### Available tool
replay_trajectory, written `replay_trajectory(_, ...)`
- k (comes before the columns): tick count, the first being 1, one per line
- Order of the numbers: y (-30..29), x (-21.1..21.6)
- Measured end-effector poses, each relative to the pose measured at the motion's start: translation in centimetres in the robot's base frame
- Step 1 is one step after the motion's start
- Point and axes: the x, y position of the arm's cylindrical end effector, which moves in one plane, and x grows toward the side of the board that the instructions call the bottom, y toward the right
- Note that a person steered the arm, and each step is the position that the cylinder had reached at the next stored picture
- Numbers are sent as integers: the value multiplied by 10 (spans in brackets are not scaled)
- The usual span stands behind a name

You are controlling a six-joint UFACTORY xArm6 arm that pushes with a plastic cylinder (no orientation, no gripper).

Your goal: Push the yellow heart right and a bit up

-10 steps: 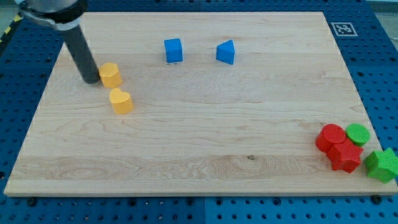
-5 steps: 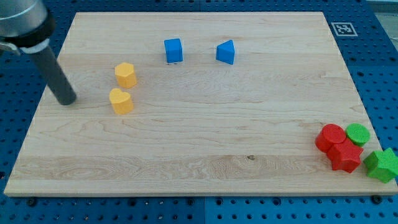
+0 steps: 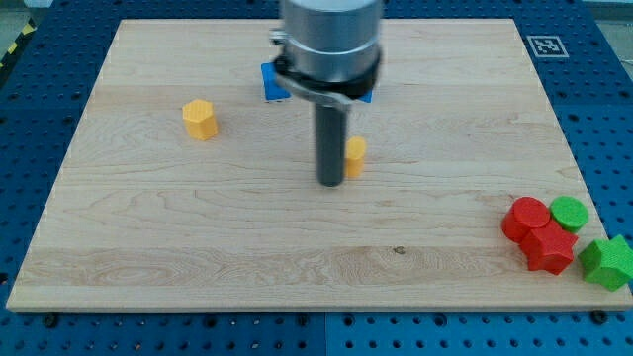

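The yellow heart (image 3: 355, 156) sits near the middle of the wooden board (image 3: 297, 257), mostly hidden behind my rod. My tip (image 3: 329, 182) rests on the board touching the heart's left side. A yellow hexagon block (image 3: 199, 119) stands alone at the view's upper left, well apart from the heart.
A blue cube (image 3: 271, 83) and a blue wedge block (image 3: 362, 94) lie behind the rod's body near the view's top, both partly hidden. At the lower right edge are a red cylinder (image 3: 524, 218), a red star (image 3: 549, 249), a green cylinder (image 3: 569, 212) and a green star (image 3: 607, 261).
My tip swept from the left edge of the board to the middle. The yellow heart moved far right with it, away from the yellow hexagon. The other blocks stayed put.
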Motion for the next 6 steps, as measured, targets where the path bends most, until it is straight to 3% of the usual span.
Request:
replay_trajectory(2,72,-2)
replay_trajectory(3,56,20)
replay_trajectory(5,-1,-3)
replay_trajectory(6,26,-6)
